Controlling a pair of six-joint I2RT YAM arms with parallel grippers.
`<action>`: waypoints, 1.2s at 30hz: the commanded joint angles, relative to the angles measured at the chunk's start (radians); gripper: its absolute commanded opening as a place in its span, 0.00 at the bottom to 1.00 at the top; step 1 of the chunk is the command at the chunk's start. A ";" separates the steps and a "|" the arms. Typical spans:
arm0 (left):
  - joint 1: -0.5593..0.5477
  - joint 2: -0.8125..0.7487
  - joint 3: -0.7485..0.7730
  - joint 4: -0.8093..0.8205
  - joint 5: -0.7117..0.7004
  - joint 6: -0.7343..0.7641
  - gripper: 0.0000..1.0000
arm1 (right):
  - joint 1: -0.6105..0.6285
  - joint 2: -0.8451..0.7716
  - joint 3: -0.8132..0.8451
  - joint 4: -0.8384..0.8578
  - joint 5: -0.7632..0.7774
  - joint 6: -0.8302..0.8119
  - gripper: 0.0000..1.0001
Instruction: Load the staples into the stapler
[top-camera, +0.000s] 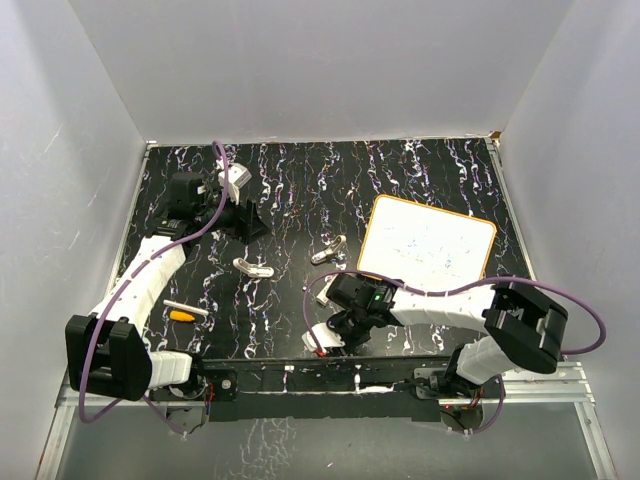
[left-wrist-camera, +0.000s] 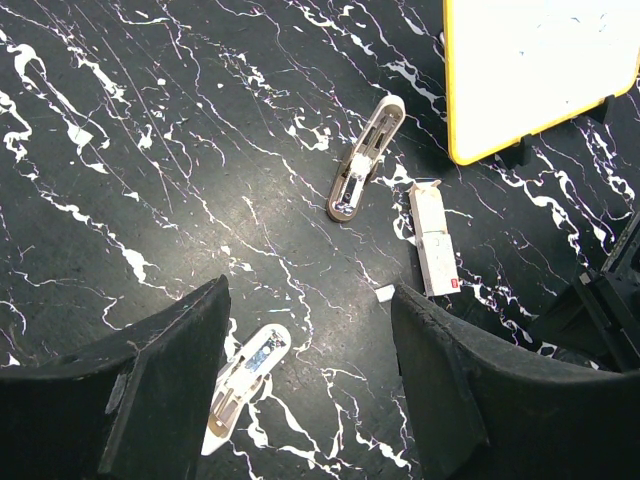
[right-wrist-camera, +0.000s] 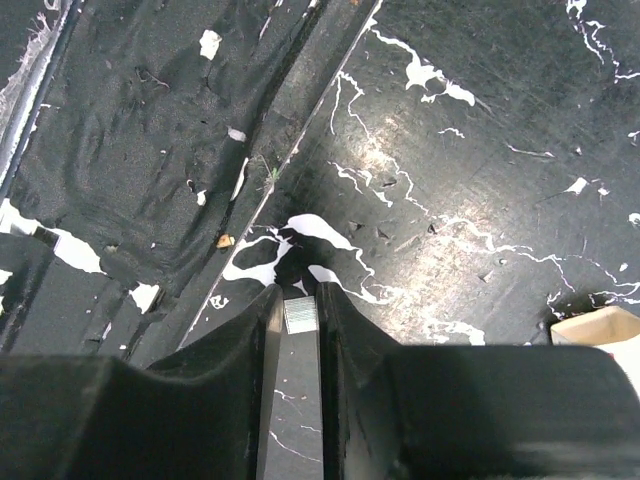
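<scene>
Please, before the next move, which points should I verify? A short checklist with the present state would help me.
1. Right pincer closed on the staple strip: ok, the strip sits between the fingertips.
2. Strip lifted off the table: cannot tell.
3. Strip straight in the grip: cannot tell, only its end shows.
4. Left pincer open: ok, fingers stand wide apart.
5. Near stapler lying open for loading: ok, its channel appears exposed.
6. Near stapler held steady by the left pincer: not ok, the pincer hovers above it without touching.
</scene>
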 joint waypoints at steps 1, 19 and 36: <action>0.010 -0.039 0.002 -0.005 0.028 0.000 0.64 | -0.014 0.043 -0.010 -0.010 0.033 -0.013 0.21; 0.010 -0.056 -0.016 0.003 0.037 0.006 0.64 | -0.130 0.017 0.036 0.067 -0.034 0.190 0.47; 0.011 -0.065 -0.024 0.003 0.041 0.010 0.64 | -0.151 -0.055 -0.041 0.054 -0.056 0.154 0.47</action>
